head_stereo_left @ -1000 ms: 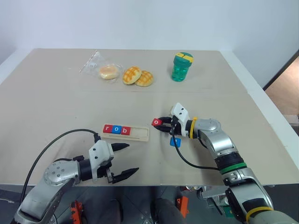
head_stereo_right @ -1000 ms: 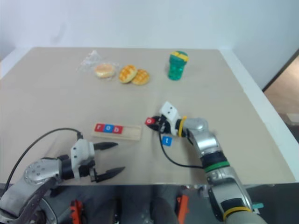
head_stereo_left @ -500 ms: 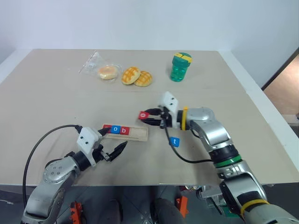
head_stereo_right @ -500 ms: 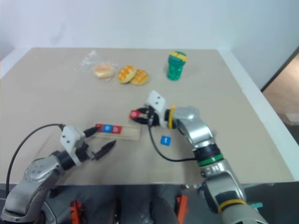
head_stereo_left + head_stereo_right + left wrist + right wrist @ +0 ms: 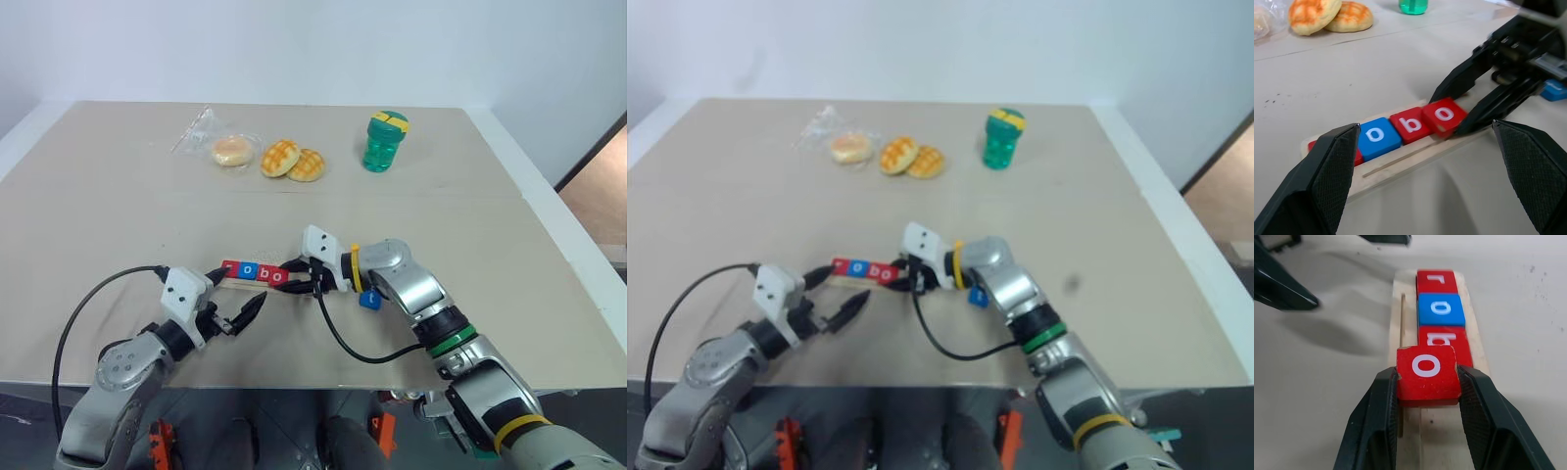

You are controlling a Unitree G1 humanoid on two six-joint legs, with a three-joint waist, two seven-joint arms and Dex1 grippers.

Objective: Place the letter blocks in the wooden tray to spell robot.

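Your right fingers (image 5: 1426, 396) clamp the red o (image 5: 1426, 370) over the tray (image 5: 1415, 156), right beside r, o, b. Left fingers (image 5: 1425, 171) spread wide, empty. Blue t (image 5: 368, 300) on the table (image 5: 118, 215).

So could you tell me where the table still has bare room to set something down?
Bare table lies between the buns and the wooden tray, and right of the green bottle. It is crowded around the tray, flanked by both end effectors, with the blue t block beside.

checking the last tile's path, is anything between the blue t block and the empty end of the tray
Yes. The right gripper, shut on the red o block over the wooden tray, sits between the blue t block and the tray's free end.
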